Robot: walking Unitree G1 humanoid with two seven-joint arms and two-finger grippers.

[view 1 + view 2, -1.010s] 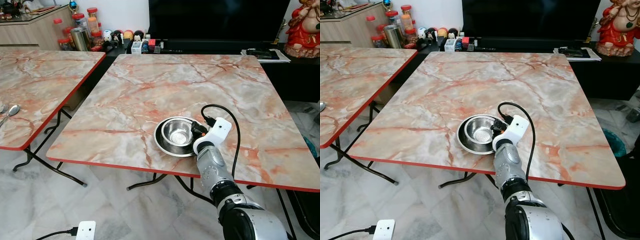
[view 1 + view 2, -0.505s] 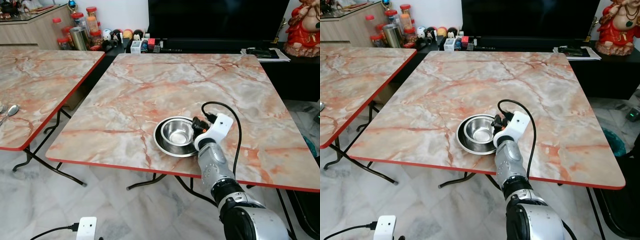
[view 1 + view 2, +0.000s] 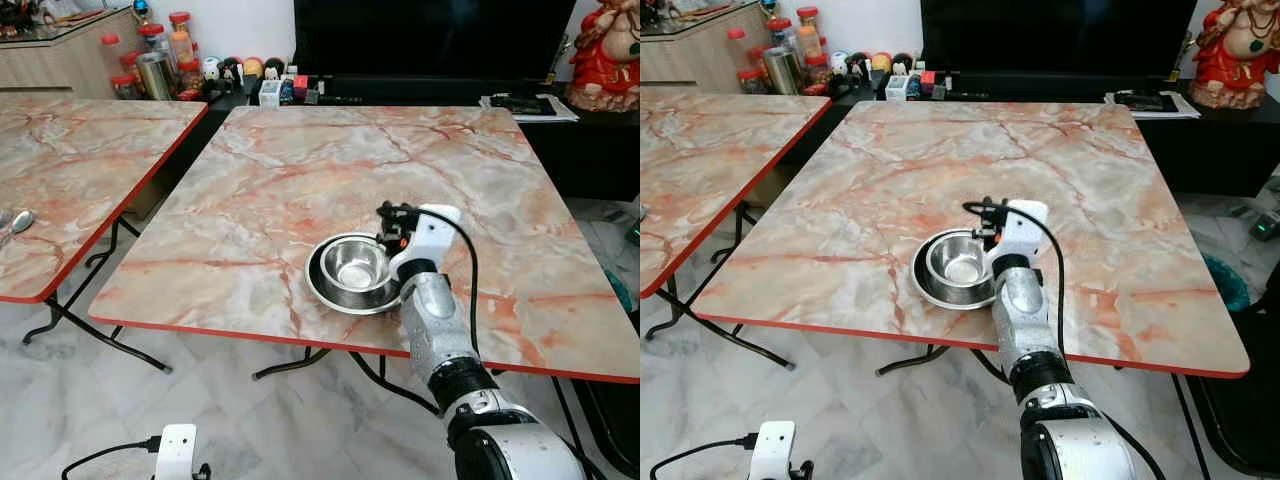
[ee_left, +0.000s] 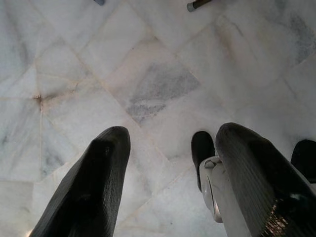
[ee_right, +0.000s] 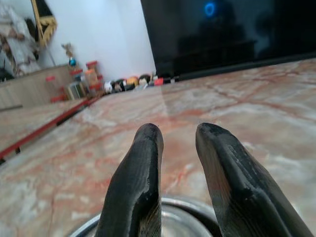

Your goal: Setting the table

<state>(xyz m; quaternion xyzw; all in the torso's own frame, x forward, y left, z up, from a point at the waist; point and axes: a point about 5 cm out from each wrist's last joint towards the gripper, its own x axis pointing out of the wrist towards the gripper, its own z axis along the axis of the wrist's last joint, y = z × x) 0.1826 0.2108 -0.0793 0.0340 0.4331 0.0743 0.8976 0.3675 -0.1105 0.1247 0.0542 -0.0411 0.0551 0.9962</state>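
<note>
Steel bowl (image 3: 355,266) nests in a steel plate (image 3: 322,285) near the table's (image 3: 300,170) front edge, likely one place setting; your right gripper (image 5: 177,143) hovers over the rim, fingers slightly apart and empty, while the left gripper (image 4: 170,163) hangs parted above the floor. Farther back, the jars (image 3: 160,60) by the wall carry no writing you could read.

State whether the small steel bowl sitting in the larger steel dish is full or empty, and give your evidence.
Empty. The small round steel bowl sits upright in the wider steel dish, and its bare shiny bottom shows in both eye views.
</note>
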